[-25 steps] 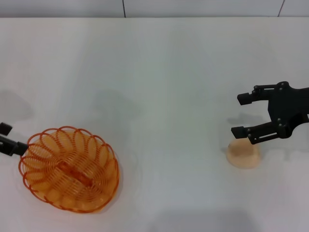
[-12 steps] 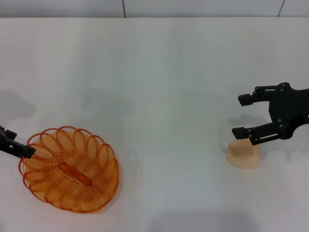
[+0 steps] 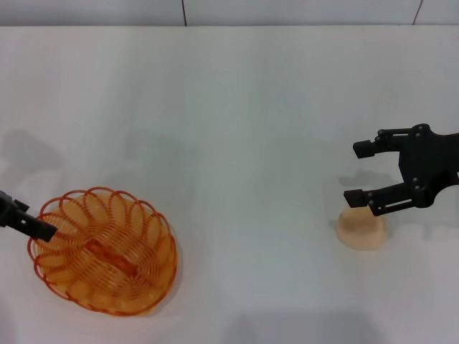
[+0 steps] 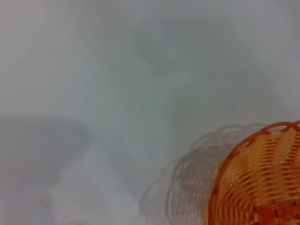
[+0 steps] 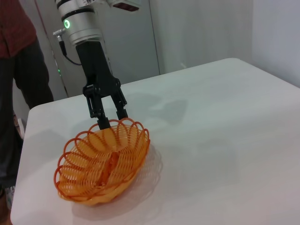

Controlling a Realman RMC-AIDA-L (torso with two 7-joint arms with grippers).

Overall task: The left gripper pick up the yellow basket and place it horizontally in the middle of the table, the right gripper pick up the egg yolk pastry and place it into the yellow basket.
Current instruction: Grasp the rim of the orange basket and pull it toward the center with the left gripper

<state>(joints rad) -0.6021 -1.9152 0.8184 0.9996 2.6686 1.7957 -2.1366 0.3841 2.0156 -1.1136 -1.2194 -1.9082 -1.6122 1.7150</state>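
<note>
The yellow basket (image 3: 102,251) lies on the white table (image 3: 237,107) at the front left. It also shows in the left wrist view (image 4: 262,185) and the right wrist view (image 5: 103,161). My left gripper (image 5: 112,119) is open, its fingers (image 5: 101,123) straddling the basket's far-left rim; in the head view only one finger (image 3: 30,226) shows at the rim. The egg yolk pastry (image 3: 363,231) sits on the table at the right. My right gripper (image 3: 358,172) is open and empty, hovering just above and behind the pastry.
A person in dark trousers and a red shirt (image 5: 18,70) stands beyond the table's left end. A grey wall runs along the table's far edge (image 3: 229,26). The table's middle (image 3: 244,215) is bare white surface.
My left gripper has moved in and down onto the basket's left rim. The right gripper, the basket and the pastry have not moved.
</note>
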